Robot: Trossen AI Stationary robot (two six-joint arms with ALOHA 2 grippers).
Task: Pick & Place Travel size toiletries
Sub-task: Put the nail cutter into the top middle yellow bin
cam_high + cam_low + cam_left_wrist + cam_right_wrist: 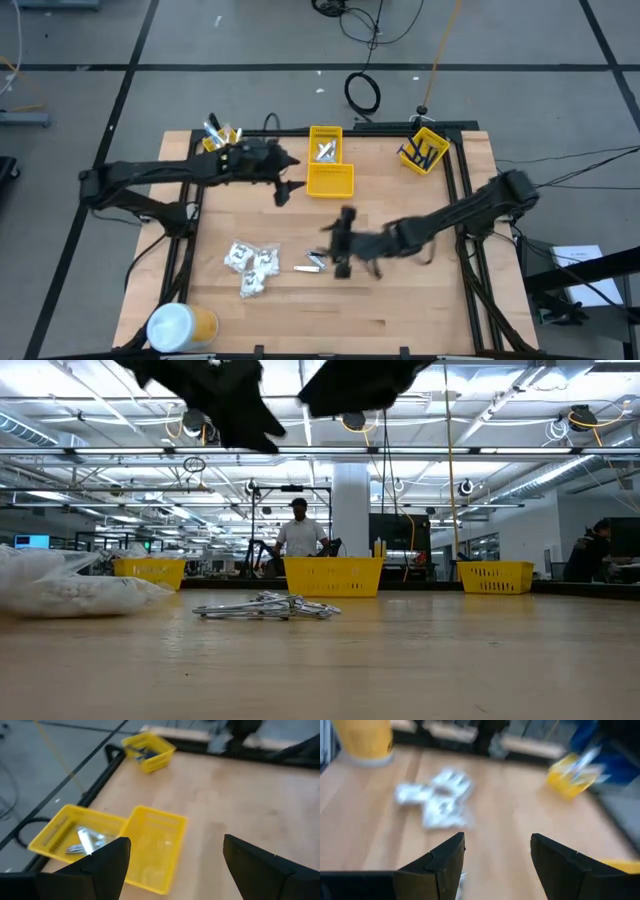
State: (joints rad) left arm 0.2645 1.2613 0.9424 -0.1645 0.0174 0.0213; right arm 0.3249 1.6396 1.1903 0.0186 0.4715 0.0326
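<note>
A few little silvery nail clippers lie on the wood near the table's middle, and they show low in the low view too. White crinkly packets lie in a heap to their left. My right gripper hovers open just right of the clippers, pointing toward the packets. My left gripper hangs open beside two yellow bins at the far middle. One bin holds silvery nail clippers; the other bin looks bare inside.
A yellow bin with dark blue razors stands at the far right corner. A bin with thin toothbrushes stands at the far left. The large white-and-yellow cylinder stands at the near left corner. Bare wood lies near right.
</note>
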